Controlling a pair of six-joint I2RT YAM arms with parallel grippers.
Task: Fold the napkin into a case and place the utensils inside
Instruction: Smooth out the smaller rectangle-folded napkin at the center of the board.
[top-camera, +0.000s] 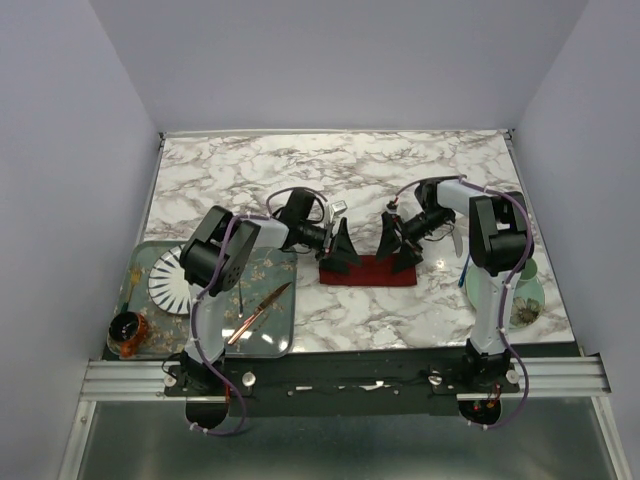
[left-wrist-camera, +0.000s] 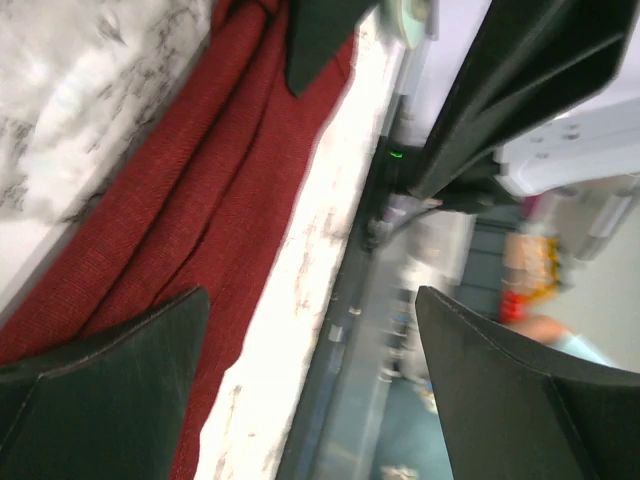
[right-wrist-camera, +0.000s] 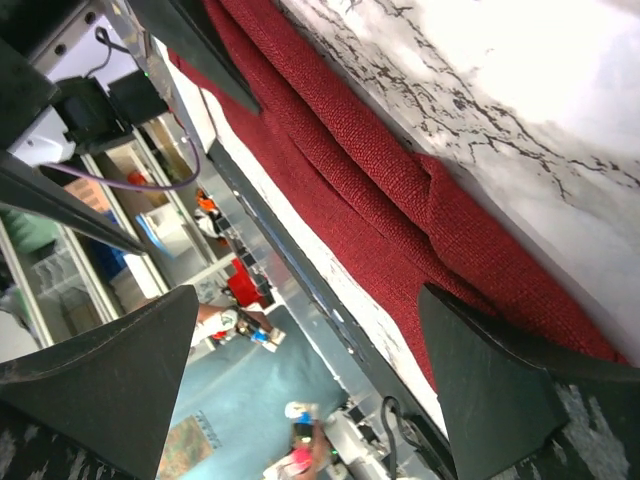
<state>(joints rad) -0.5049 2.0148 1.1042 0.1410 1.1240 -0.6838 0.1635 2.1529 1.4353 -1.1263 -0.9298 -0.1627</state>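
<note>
Folding looks done, we judge: the dark red cloth napkin (top-camera: 367, 272) lies as a narrow strip mid-frame on the marble desk (top-camera: 400, 180), left gripper (top-camera: 338, 250) and right gripper (top-camera: 398, 246) spread apart at its ends, empty. Next we must fetch the utensils, which we can spot on the tray at the left.
</note>
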